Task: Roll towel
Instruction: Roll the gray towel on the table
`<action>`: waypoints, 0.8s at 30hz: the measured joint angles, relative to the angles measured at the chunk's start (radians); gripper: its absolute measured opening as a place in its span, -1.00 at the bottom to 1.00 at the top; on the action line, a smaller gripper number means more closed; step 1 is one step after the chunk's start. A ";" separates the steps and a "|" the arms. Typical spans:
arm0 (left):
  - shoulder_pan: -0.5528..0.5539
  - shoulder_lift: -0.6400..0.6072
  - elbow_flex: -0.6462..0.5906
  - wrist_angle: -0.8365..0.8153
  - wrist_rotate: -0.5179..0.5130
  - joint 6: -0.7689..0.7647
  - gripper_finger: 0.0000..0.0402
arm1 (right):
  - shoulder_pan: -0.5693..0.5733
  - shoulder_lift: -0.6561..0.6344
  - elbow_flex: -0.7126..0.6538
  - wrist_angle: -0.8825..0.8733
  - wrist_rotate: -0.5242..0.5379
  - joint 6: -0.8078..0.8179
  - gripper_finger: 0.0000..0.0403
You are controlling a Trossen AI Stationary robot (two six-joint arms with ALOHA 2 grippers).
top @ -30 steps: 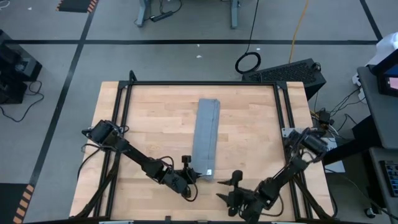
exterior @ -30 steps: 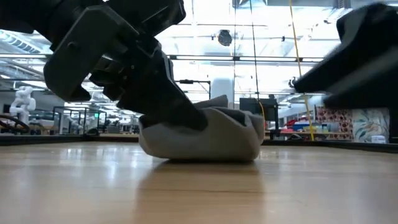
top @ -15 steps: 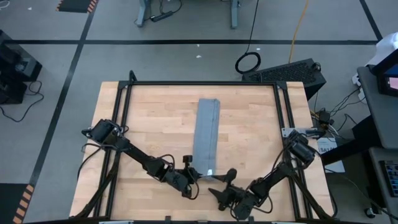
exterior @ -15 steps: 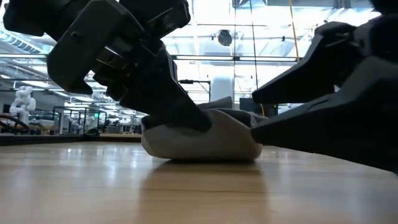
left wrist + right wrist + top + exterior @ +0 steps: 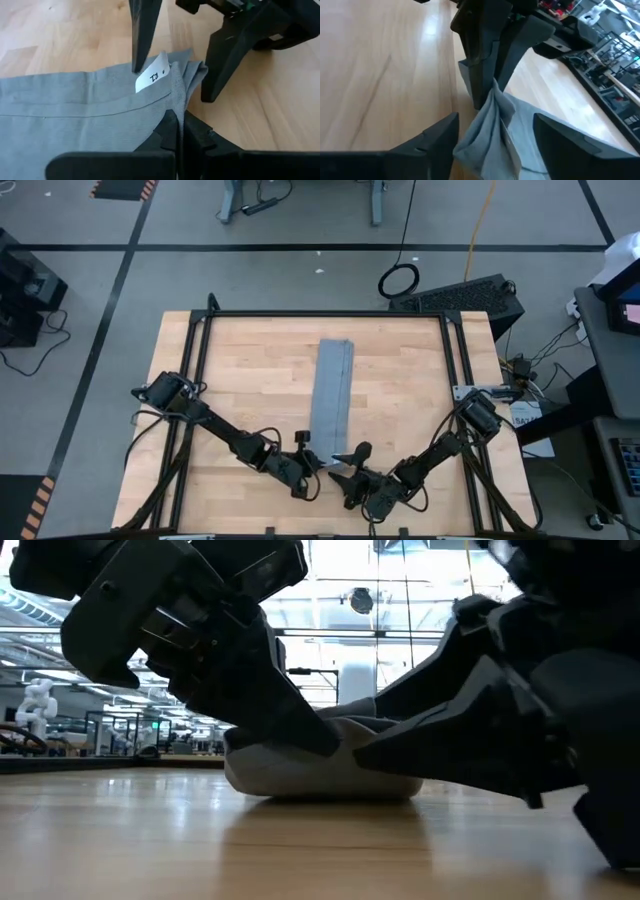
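Note:
The grey-blue towel [image 5: 333, 395] lies as a long narrow folded strip down the middle of the wooden table, running from far to near. A white label [image 5: 153, 78] shows at its near end, which is raised in a hump [image 5: 330, 765]. My left gripper [image 5: 313, 464] is shut on that near end. My right gripper [image 5: 349, 464] is open and low over the table. One of its fingers [image 5: 142, 40] is over the cloth by the label. The other [image 5: 225, 65] is on the wood beside the towel's near right corner [image 5: 490, 125]. My left gripper pinches the towel's near hem [image 5: 176, 107] between its two shut fingers, near the middle of that end. The fingers slant down from the table's near left. The pinched cloth is raised off the wood in a slack hump, and the rest lies flat. Whether my right gripper touches the towel, I cannot tell.
Bare wood lies on both sides of the strip. A black frame rail [image 5: 325, 313] runs around the tabletop. A black keyboard-like device [image 5: 465, 295] and a cable loop [image 5: 399, 280] lie beyond the far right corner, off the table.
My right gripper has moved toward the table's left and down, up to the towel's near end. It has stayed open, and its fingers now stand on either side of the near right corner. The towel has kept its shape.

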 joint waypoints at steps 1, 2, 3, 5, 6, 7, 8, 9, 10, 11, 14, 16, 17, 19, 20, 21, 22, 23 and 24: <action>0.000 0.000 0.000 -0.002 0.000 0.000 -0.96 | -0.003 0.000 0.000 0.000 -0.011 -0.001 0.18; 0.000 0.000 0.000 -0.007 0.000 0.000 -0.96 | -0.004 0.001 -0.001 0.002 -0.017 -0.005 0.14; 0.000 0.000 0.000 -0.014 0.000 0.000 -0.96 | -0.004 0.001 -0.001 0.006 -0.025 -0.016 0.09; 0.000 0.000 0.000 -0.035 0.000 0.000 -0.96 | -0.004 0.001 0.000 0.008 -0.053 -0.042 0.01; 0.000 0.000 0.000 -0.044 0.000 0.000 -0.96 | -0.001 0.001 0.000 0.008 -0.054 -0.049 -0.01; 0.000 0.000 0.000 -0.051 0.000 0.000 -0.96 | 0.002 0.001 0.000 0.008 -0.049 -0.052 -0.03; 0.000 0.000 0.000 -0.053 0.000 0.000 -0.96 | 0.005 0.001 0.000 0.007 -0.048 -0.056 -0.03; 0.000 0.000 0.000 -0.053 0.000 0.000 -0.96 | 0.007 0.001 0.000 0.007 -0.049 -0.060 -0.04; 0.000 0.000 0.000 -0.051 0.000 0.001 -0.96 | 0.007 0.001 0.000 0.007 -0.049 -0.063 -0.04; 0.000 0.000 0.000 -0.047 0.000 0.001 -0.96 | 0.007 0.001 0.000 0.008 -0.052 -0.068 -0.04; 0.000 0.000 0.000 -0.046 0.000 0.001 -0.96 | -0.001 0.001 0.000 0.004 -0.083 -0.071 -0.03; 0.000 0.000 0.000 -0.046 0.000 0.001 -0.96 | -0.006 0.001 0.000 0.002 -0.098 -0.072 0.01; 0.000 0.000 0.000 -0.046 0.000 0.001 -0.96 | -0.007 0.001 0.000 0.000 -0.099 -0.072 0.03; 0.000 0.000 0.000 -0.047 0.000 0.001 -0.96 | -0.007 0.000 0.000 -0.005 -0.097 -0.071 0.07; 0.000 0.000 0.000 -0.047 0.000 0.001 -0.96 | -0.007 0.000 0.000 -0.009 -0.097 -0.070 0.09; 0.000 0.000 0.000 -0.048 0.000 0.001 -0.96 | -0.007 0.000 0.000 -0.014 -0.097 -0.069 0.10; 0.000 0.000 0.000 -0.049 0.003 0.003 -0.96 | -0.007 0.000 0.000 -0.017 -0.097 -0.065 0.10; 0.000 0.000 0.000 -0.050 0.009 0.005 -0.96 | -0.007 0.000 0.000 -0.021 -0.096 -0.058 0.10; 0.000 0.000 0.000 -0.050 0.012 0.006 -0.96 | -0.007 0.000 0.000 -0.023 -0.096 -0.052 0.08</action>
